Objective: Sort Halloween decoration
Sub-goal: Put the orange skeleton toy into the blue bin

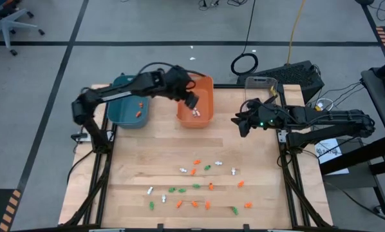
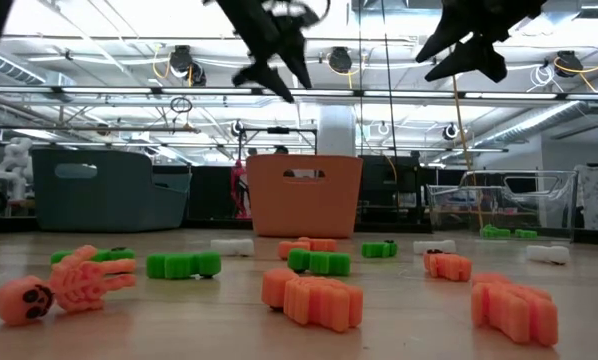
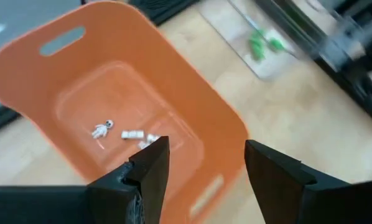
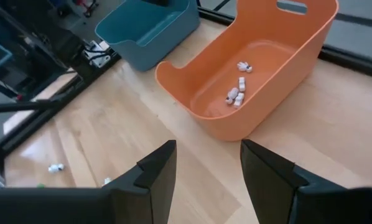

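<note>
Small orange, white and green Halloween decorations (image 1: pixel 199 187) lie scattered on the near half of the wooden table (image 2: pixel 319 262). Several white ones (image 3: pixel 131 134) lie on the floor of the orange bin (image 3: pixel 223 118). My left gripper (image 3: pixel 204 152) hangs open above that bin's near part (image 1: pixel 191 101), with nothing between its fingers. My right gripper (image 4: pixel 204 155) (image 1: pixel 239 122) is open and bare, raised above the table to the right of the orange bin. Two orange pieces (image 1: pixel 139 106) lie in the teal bin (image 1: pixel 125 115).
The teal bin, the orange bin (image 1: pixel 208 84) and a clear bin (image 1: pixel 262 84) holding green pieces (image 3: pixel 264 43) stand in a row along the far edge. Bare wood lies between the bins and the scattered pieces.
</note>
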### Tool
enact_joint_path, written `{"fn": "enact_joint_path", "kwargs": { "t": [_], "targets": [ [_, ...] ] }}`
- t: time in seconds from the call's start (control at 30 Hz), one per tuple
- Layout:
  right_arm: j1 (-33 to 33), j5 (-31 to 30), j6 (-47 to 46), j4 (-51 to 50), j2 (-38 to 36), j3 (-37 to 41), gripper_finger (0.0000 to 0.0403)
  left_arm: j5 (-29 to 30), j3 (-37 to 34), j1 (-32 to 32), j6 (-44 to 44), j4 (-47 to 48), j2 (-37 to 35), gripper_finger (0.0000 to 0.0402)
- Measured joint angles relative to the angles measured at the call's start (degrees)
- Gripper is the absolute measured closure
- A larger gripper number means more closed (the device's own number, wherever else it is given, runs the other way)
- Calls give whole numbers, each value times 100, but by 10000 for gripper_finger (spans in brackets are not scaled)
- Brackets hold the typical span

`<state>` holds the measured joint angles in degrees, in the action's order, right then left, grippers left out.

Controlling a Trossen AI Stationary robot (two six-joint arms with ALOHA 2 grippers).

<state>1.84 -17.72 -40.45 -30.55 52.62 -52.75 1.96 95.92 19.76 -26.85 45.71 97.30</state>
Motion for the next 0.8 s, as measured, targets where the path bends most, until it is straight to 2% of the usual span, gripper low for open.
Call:
{"fn": "enact_joint_path", "kwargs": {
  "t": [0.2, 0.33, 0.57, 0.8],
  "targets": [
    [-66, 268, -749, 257, 0, 0, 241, 11, -2, -547, 193, 1102, -725, 197],
    [-227, 299, -1103, 504, 24, 0, 241, 50, -2, -1138, 469, 1432, -1023, 197],
    [-475, 294, -1448, 878, 177, 0, 241, 350, -137, -2196, 483, 1433, -1104, 197],
    [-874, 287, -1803, 1119, 520, 0, 241, 517, -1086, -2986, 90, 932, -1100, 197]
  ]
}}
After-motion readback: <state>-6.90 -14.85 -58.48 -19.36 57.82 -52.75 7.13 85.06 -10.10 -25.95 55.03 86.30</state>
